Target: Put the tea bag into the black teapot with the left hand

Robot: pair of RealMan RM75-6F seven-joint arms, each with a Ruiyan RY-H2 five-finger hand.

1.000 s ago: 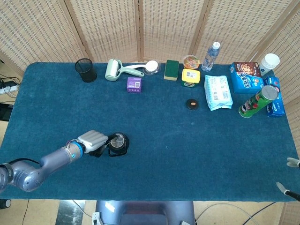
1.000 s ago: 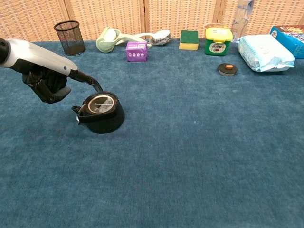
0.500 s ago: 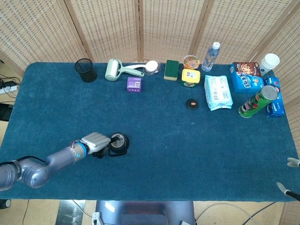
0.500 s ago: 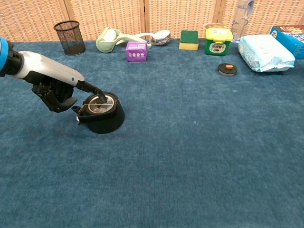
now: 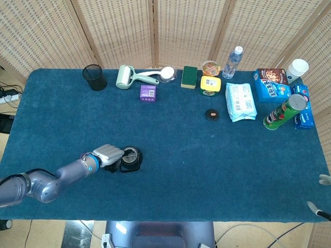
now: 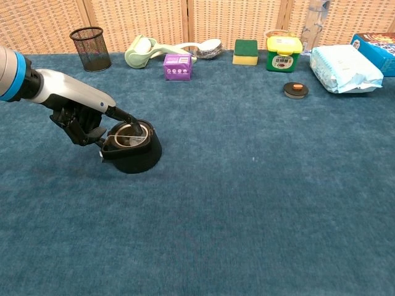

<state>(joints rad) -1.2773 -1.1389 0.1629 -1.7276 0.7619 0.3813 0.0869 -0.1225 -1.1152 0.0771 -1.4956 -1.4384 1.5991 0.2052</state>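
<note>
Over the teapot [image 6: 131,148], the left hand [image 6: 80,117] poked one finger into its mouth, others curled, apparently pushing the barely visible tea bag [image 6: 128,134] inside; withdrawing cleanly seemed next.

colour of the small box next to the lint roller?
Purple, with a white label on its front: the small cardboard box. Chest view shows it best.

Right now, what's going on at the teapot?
The left robot hand is at the black teapot near the table's front left, with one finger reaching into its open top and the other fingers curled beside it. Something pale shows inside the pot, but whether it is the tea bag is too small to tell. The right robot hand only peeks in at the table's right edge.
</note>
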